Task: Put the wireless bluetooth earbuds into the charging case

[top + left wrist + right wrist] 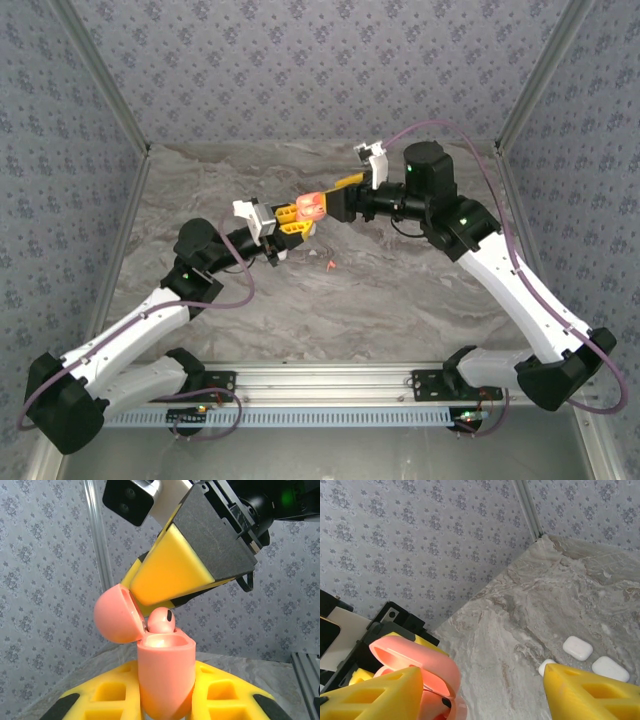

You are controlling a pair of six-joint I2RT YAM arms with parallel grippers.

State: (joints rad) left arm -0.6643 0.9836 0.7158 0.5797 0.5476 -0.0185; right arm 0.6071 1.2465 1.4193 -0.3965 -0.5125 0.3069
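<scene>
My left gripper is shut on the coral charging case and holds it upright above the table, lid hinged open to the left. A coral earbud sits in the back of the case with its rounded head sticking out. My right gripper is open and wide; one yellow finger hangs just above the case opening, touching nothing I can see. From above, both grippers meet at the glowing case. Another coral earbud lies on the table below them.
Three white cases lie on the marble table beyond my right finger. Patterned walls close in the back and sides, with a metal corner post.
</scene>
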